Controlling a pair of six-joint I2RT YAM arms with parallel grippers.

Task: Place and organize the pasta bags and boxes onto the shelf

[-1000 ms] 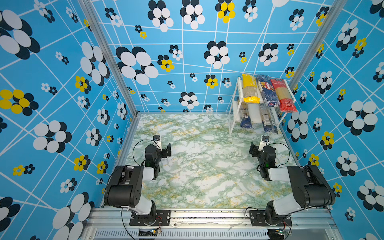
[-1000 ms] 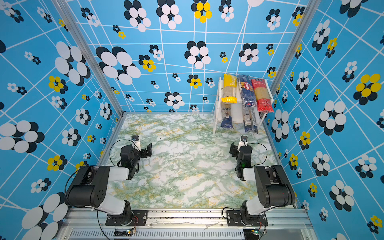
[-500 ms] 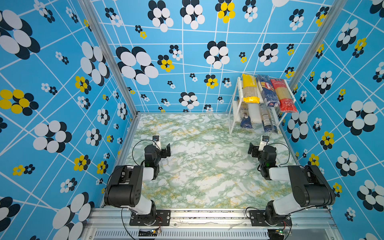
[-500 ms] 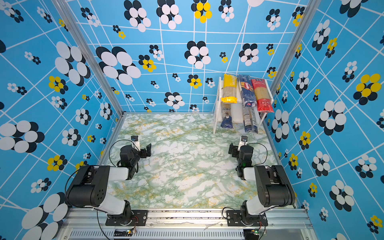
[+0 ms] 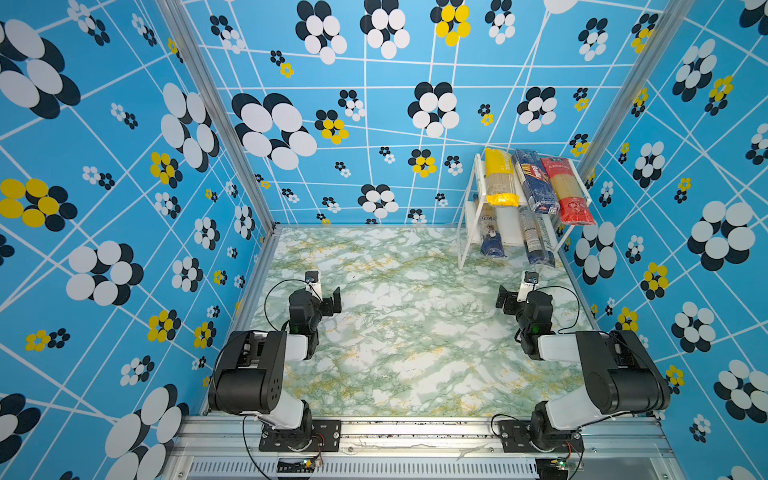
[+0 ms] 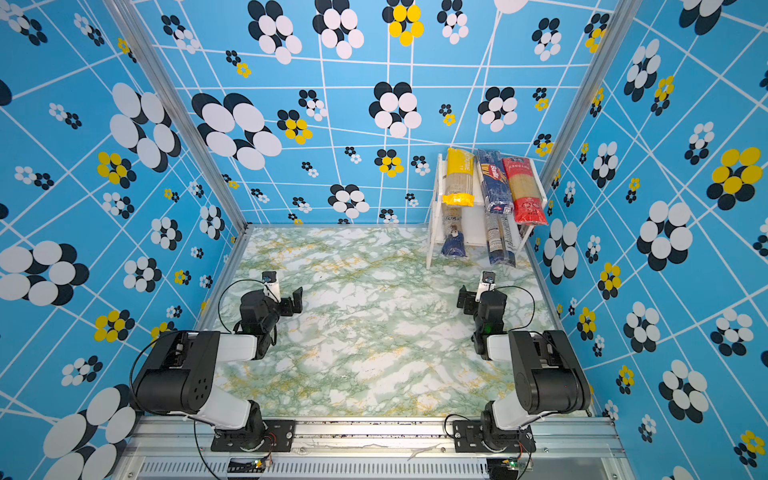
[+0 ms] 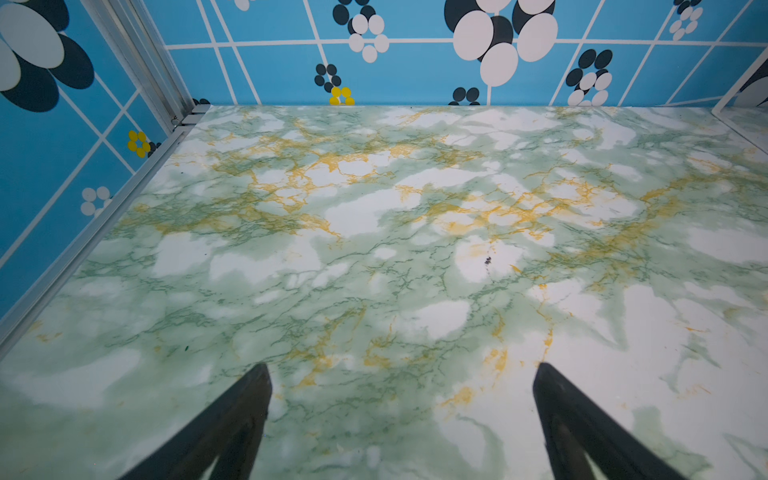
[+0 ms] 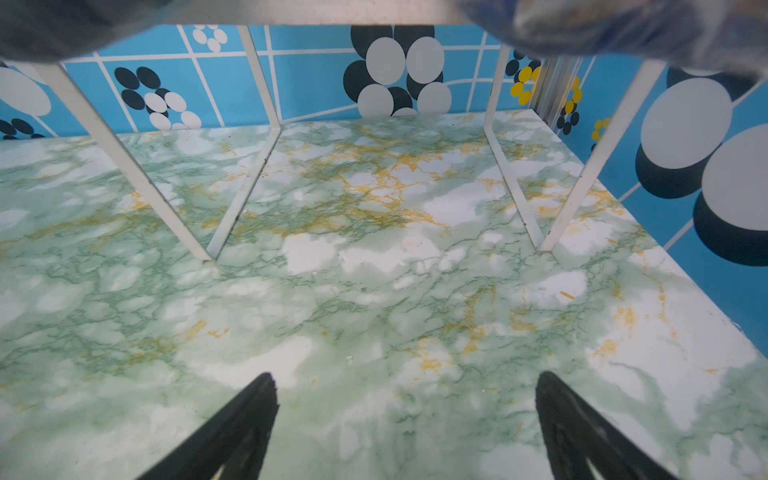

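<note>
Since the shelf [image 5: 509, 226], upper right, holds all packs [image 5: 534, 183], only tidying seems left. Your left gripper [image 7: 400, 368] and right gripper [image 8: 405, 374] gape empty.

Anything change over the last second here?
The right gripper opened a little wider. The left gripper and right gripper stay open and empty above the table; the yellow pack, blue Barilla pack and red pack stay atop the shelf, the left clear pack and right clear pack on its lower board.

From my right wrist, the shelf [image 8: 129, 166] is cut off above its legs, and a pack [image 8: 602, 29] on it is just a blur.
</note>
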